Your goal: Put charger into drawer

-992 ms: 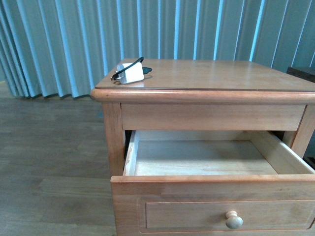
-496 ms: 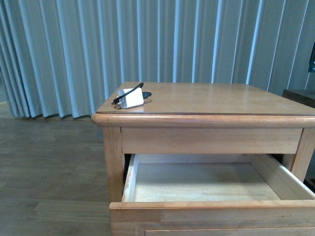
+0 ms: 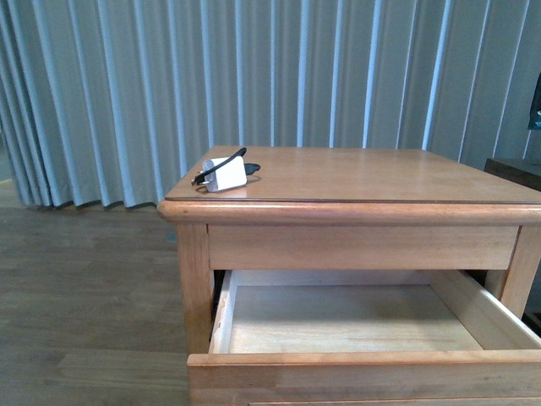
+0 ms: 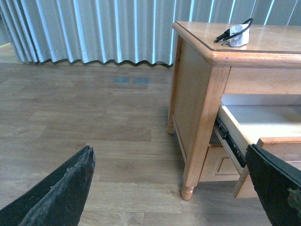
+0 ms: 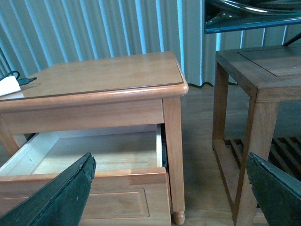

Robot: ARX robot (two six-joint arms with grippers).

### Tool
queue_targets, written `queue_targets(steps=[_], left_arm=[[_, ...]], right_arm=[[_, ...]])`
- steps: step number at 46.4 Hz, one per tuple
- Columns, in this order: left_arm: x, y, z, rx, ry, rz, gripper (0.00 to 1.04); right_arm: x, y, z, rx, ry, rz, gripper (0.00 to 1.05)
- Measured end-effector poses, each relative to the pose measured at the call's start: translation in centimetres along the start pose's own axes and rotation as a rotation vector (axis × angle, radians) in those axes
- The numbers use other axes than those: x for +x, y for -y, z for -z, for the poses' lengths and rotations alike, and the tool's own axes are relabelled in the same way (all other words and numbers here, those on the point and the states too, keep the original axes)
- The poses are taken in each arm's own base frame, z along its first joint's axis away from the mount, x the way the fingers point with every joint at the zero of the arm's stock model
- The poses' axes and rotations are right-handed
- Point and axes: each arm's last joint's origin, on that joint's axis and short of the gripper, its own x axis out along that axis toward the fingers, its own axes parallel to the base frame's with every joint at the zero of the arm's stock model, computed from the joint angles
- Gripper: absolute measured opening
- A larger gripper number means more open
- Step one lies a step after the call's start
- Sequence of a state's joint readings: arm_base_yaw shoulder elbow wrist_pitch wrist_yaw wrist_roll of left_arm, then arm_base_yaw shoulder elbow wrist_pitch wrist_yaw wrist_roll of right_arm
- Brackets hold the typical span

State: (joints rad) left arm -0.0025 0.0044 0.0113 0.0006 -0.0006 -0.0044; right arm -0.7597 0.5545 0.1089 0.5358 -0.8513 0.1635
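Charger [image 3: 226, 172] on nightstand top [image 3: 380, 173], drawer [image 3: 363, 359] open

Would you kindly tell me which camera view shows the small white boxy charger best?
The front view: the small white boxy charger sits whole and unobstructed on the light-wood nightstand. The left wrist view shows it whole but from lower; the right wrist view crops it.
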Motion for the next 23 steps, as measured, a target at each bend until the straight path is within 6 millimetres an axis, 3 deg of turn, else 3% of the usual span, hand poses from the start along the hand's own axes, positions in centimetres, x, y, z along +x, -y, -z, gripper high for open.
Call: queue_targets(steps=[13,19,23], left_arm=[[0.0,0.0,0.0,-0.002,0.001,-0.009,0.99],[1.0,0.5,-1.1,-0.144,0.105,-0.358,0.99],[2.4,0.7,-1.4,-0.146,0.077,-0.344,0.99]], right_arm=[[0.0,0.0,0.0,0.000,0.000,0.000,0.96],[0.0,0.0,0.0,0.001,0.000,0.000,0.96],[0.0,0.0,0.0,0.001,-0.001,0.000,0.96]])
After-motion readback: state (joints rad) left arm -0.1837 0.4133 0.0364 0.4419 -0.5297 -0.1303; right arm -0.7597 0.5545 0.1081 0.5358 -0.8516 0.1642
